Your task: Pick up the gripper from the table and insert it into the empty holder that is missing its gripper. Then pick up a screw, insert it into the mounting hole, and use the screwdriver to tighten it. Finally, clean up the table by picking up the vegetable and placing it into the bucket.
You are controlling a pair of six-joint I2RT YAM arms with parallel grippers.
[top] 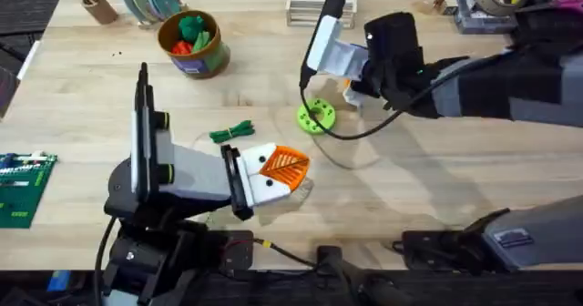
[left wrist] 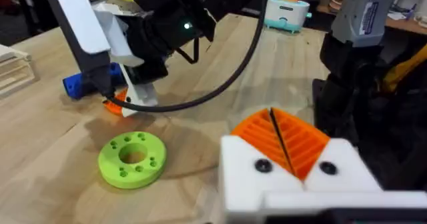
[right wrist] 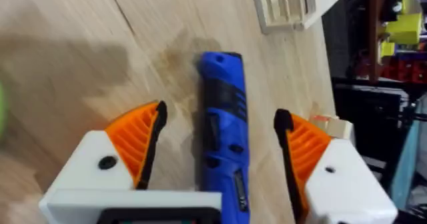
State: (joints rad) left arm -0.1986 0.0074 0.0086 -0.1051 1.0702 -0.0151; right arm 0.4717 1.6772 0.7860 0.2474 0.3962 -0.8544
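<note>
Your right gripper, fingers wide, is straddling the screwdriver: rigid, slick; grip mid-barrel. Left gripper is resting pinched shut.

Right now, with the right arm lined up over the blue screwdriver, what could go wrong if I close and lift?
1. The right gripper straddles the screwdriver with jaws open wide; the tool lies roughly centred between the pads, so closing should clamp it squarely.
2. The green ring-shaped disc sits close beside the right gripper, and a black cable hangs above it; lifting might drag or snag it.
</note>
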